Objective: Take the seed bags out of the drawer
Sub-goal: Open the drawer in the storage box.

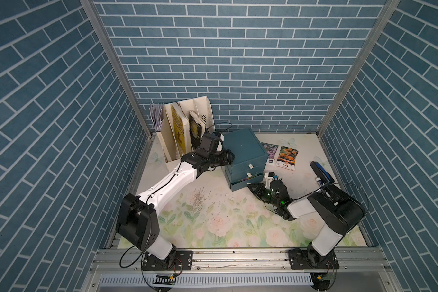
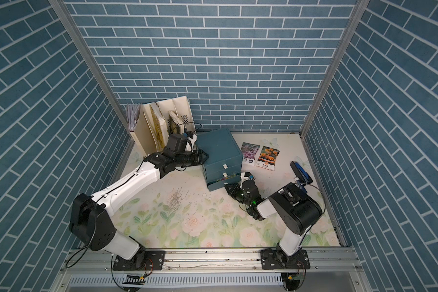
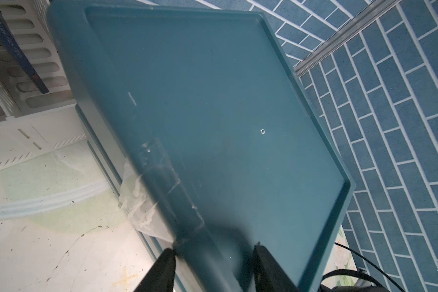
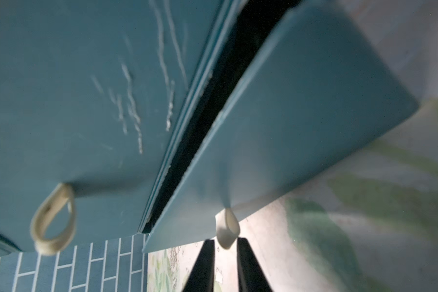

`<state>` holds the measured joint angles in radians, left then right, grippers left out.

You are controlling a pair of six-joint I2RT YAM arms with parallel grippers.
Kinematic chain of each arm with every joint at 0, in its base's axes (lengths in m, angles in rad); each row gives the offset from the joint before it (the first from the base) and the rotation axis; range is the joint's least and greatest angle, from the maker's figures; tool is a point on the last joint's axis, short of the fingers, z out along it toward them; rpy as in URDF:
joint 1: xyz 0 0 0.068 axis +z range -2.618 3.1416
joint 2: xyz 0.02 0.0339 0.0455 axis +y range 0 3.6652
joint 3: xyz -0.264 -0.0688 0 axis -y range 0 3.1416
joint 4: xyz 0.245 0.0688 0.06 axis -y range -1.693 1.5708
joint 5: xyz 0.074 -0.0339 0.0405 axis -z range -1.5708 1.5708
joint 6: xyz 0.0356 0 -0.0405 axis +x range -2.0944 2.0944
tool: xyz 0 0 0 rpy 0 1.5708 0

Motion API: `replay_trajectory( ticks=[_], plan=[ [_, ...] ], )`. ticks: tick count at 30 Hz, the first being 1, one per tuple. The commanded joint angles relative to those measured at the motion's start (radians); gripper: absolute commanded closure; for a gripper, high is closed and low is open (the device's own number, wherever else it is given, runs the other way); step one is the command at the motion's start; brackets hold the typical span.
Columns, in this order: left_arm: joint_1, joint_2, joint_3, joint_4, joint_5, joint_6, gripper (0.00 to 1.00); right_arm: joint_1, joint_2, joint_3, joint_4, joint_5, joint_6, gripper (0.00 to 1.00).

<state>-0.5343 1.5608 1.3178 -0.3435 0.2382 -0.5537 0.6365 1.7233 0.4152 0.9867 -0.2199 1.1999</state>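
Teal cabinet (image 3: 213, 113): the left pincer (image 3: 214, 249) is clamped on the edge of its top. The right pincer (image 4: 225, 244) has closed to a narrow gap on the cream loop (image 4: 226, 227) of the bottom drawer (image 4: 301, 113), which stands slightly out. Beyond the right pincer, beside the cabinet, the purple seed bag (image 1: 269, 151) and orange seed bag (image 1: 287, 156) lie flat side by side on the table (image 1: 213, 215); a colourful strip (image 1: 243, 180) shows in the drawer's gap just ahead of it.

Book spine (image 3: 15, 50) reads 笔谈 (rest cropped).
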Motion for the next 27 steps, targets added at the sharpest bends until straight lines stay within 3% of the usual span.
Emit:
replay_trajectory(
  ticks=[1,3,27],
  plan=[
    [0.005,0.053,-0.014,-0.098,-0.009,0.034,0.47,0.001,0.024,0.011,0.061,0.031,0.025,0.90],
    [0.005,0.054,-0.012,-0.098,-0.007,0.035,0.47,0.002,0.030,0.013,0.071,0.036,0.027,1.00],
    [0.007,0.038,-0.027,-0.098,-0.006,0.038,0.47,0.064,-0.174,-0.139,-0.040,0.038,0.031,1.00]
  ],
)
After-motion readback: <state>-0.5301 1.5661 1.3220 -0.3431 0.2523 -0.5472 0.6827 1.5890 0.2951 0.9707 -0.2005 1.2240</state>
